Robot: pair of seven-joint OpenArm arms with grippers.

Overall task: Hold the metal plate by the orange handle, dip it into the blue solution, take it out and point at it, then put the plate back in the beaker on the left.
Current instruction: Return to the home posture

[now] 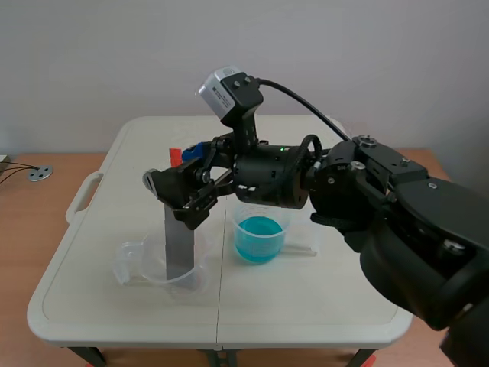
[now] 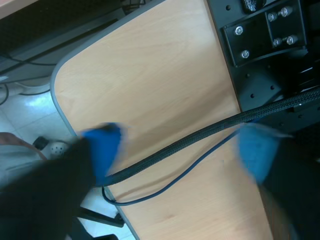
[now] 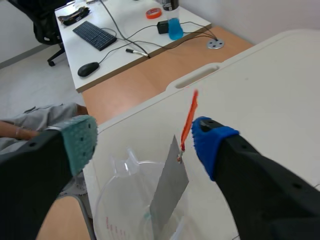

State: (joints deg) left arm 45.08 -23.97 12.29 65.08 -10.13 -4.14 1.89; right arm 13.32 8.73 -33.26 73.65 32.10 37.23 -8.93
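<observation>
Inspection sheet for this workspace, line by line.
Surface: white table, no spills seen.
Job's things: metal plate stands in clear left beaker, orange handle up; blue solution beaker beside it.
Clutter: unidentifiable clear piece beside that beaker.
End effectors: right end effector open around the handle; left end effector open over a wooden desk.
Cables: braided cable and blue cable across that desk.
Surroundings: keyboard and mouse on a far desk.

Your left gripper [image 2: 180, 150] shows only as blurred pads [image 2: 102, 147]. In the scene view the right gripper [image 1: 183, 183] hides the top of the metal plate [image 1: 179, 246]; the right wrist view cuts off the beaker [image 3: 111, 197].
</observation>
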